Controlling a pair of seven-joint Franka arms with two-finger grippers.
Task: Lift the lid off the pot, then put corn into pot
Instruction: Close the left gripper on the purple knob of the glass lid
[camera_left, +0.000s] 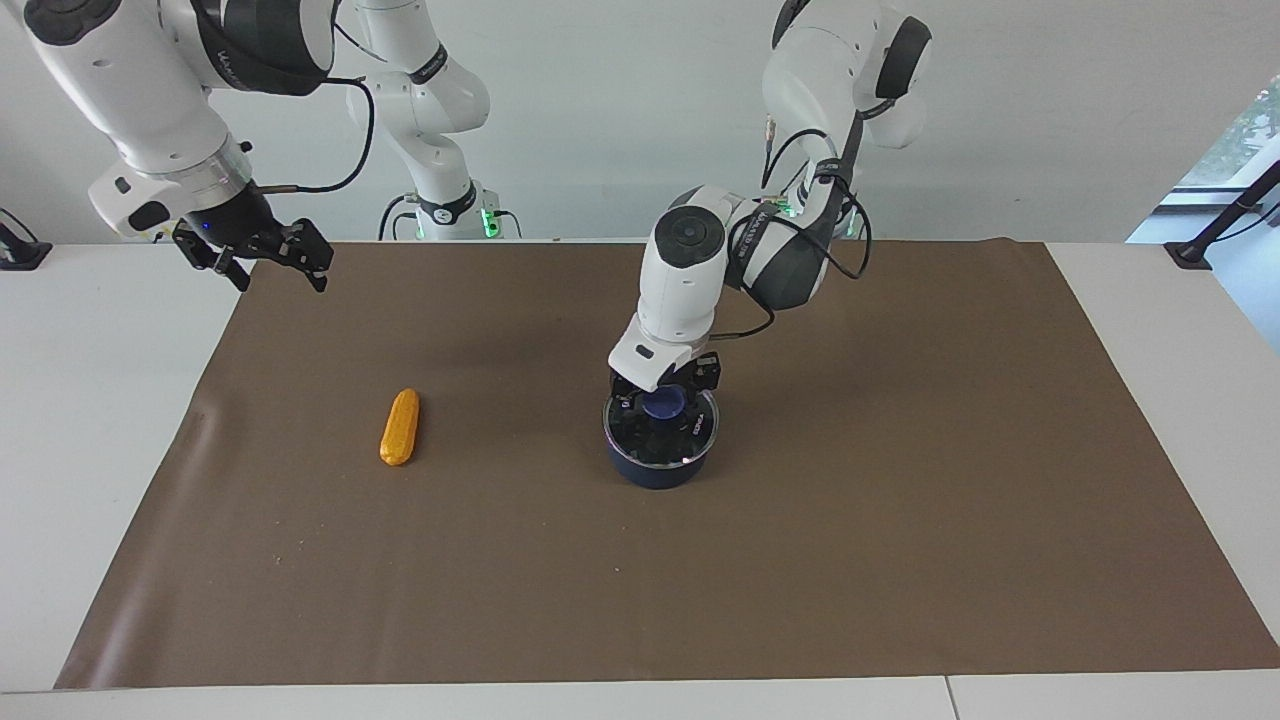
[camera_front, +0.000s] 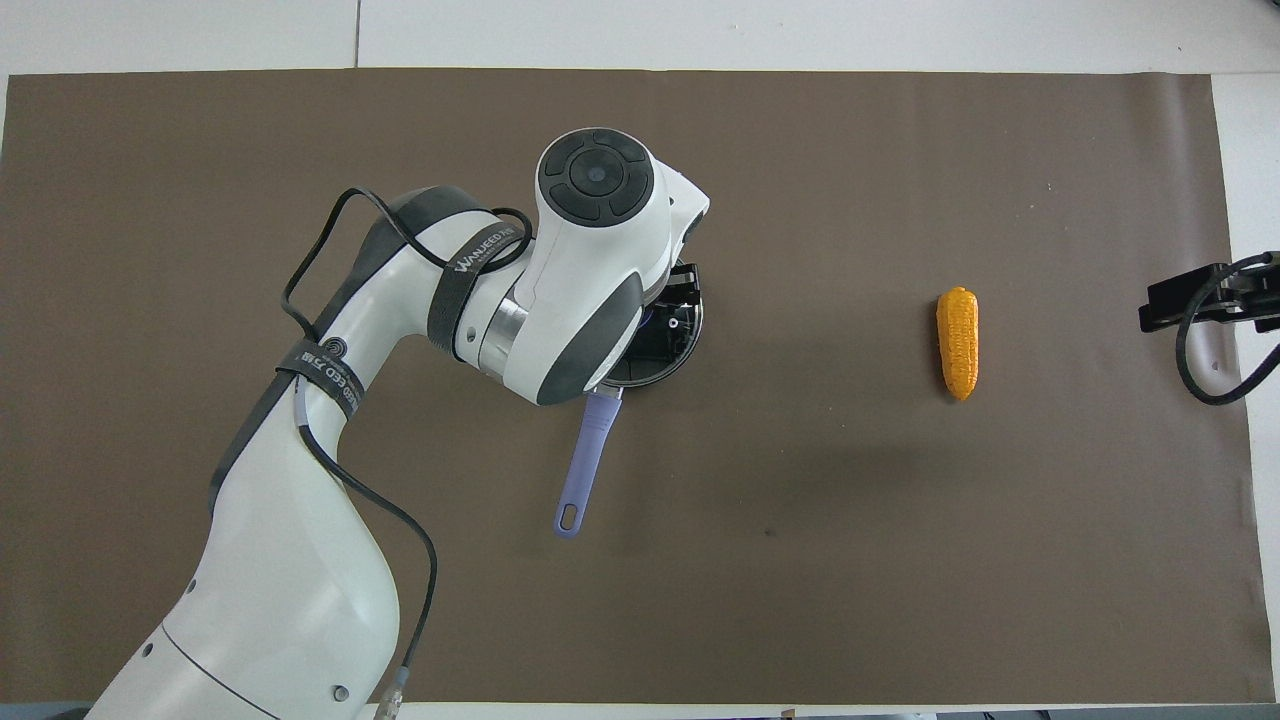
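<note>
Mostly brown mat (camera_left: 900, 500) over white table (camera_left: 90, 400), pale wall.

A black strap (camera_front: 468, 285) around the left arm's forearm carries white lettering that reads roughly "WAUEED". A second strap (camera_front: 325, 368) lower down shows "EED" with a spiral logo. The lid's (camera_left: 697, 425) small white print is illegible.

The desk (camera_left: 80, 420) carries 1 brown mat (camera_left: 900, 560). On the mat sit 1 pot (camera_left: 660, 468), 1 lid (camera_left: 690, 440) on that pot, and 1 corn (camera_left: 400, 427). 2 robot arms show, with 1 hand each: the left hand (camera_left: 664, 392) and the right hand (camera_left: 268, 262).
</note>
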